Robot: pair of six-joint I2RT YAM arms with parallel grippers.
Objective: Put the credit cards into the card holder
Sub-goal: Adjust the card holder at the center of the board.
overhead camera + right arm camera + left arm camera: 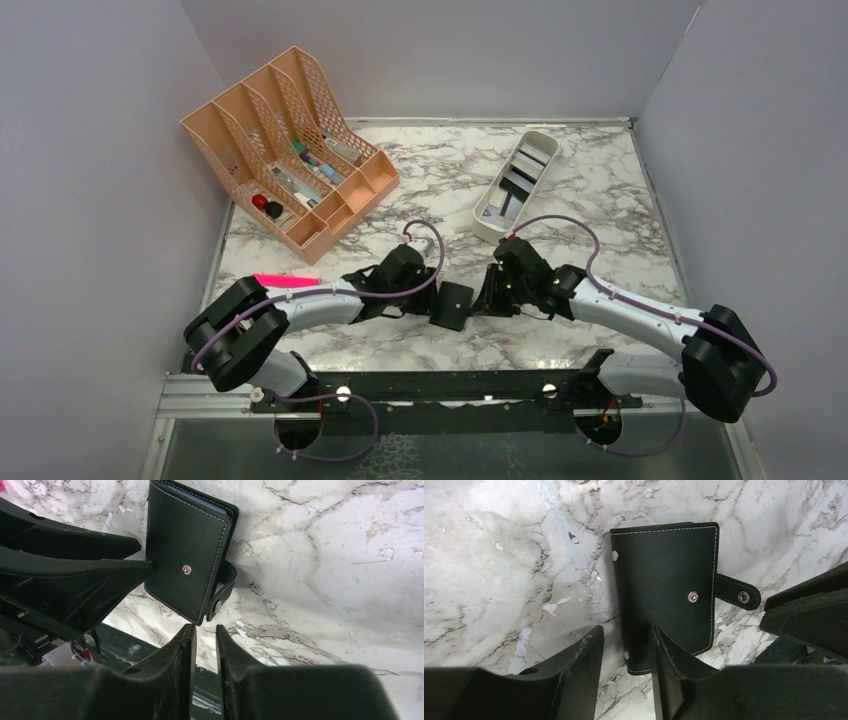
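Observation:
The card holder (453,305) is a black leather wallet with white stitching and a snap strap, lying closed on the marble between my two grippers. It also shows in the left wrist view (664,595) and the right wrist view (187,555). My left gripper (432,299) (624,636) is open, its jaws straddling the holder's near corner without pinching it. My right gripper (484,300) (206,629) has its jaws almost together, with nothing between them, just short of the strap snap (215,607). The credit cards (518,182), grey and dark, lie in a white tray (546,142) at the back right.
A peach mesh desk organizer (290,150) holding small items stands at the back left. A pink object (285,281) lies beside the left arm. Grey walls close in both sides and the back. A black rail (440,385) runs along the near table edge.

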